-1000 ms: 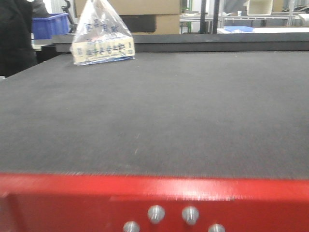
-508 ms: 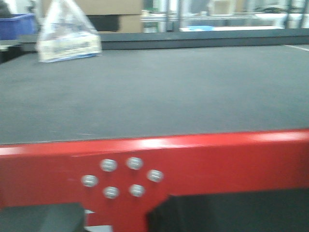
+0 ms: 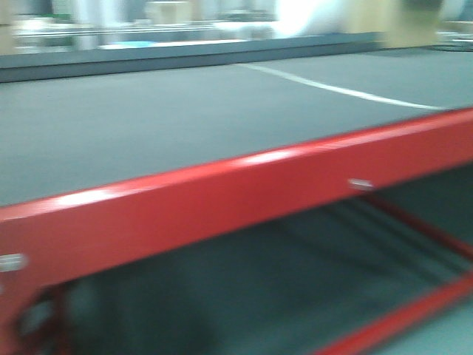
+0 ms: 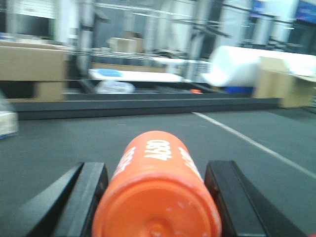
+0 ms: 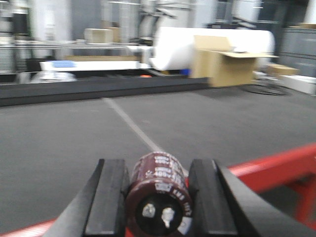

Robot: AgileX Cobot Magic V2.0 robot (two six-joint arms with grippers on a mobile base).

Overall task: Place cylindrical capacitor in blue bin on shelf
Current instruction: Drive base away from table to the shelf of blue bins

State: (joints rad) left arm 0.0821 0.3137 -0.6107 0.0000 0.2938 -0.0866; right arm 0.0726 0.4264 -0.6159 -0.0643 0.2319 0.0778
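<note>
My right gripper (image 5: 158, 169) is shut on the cylindrical capacitor (image 5: 159, 195), a dark maroon can with white print and two metal terminals on its near end. It sits lengthwise between the black fingers (image 5: 112, 197). My left gripper (image 4: 157, 170) is shut on an orange cylinder (image 4: 157, 197) marked 4680, which fills the gap between its fingers (image 4: 89, 197). Both are held above the grey mat of the red-framed table (image 3: 222, 196). The blue bin and the shelf are out of view.
The table's red front rail runs diagonally across the front view, with a lower red bar (image 3: 399, 318) beneath it. A white line (image 3: 332, 89) crosses the mat. Beyond the table stand a white roll (image 5: 197, 44) and cardboard boxes (image 5: 224, 66). All views are blurred.
The front view has swung right: the plastic bag and blue crate slid off the left edge, and the red rail now runs slanted with the space under the table showing.
</note>
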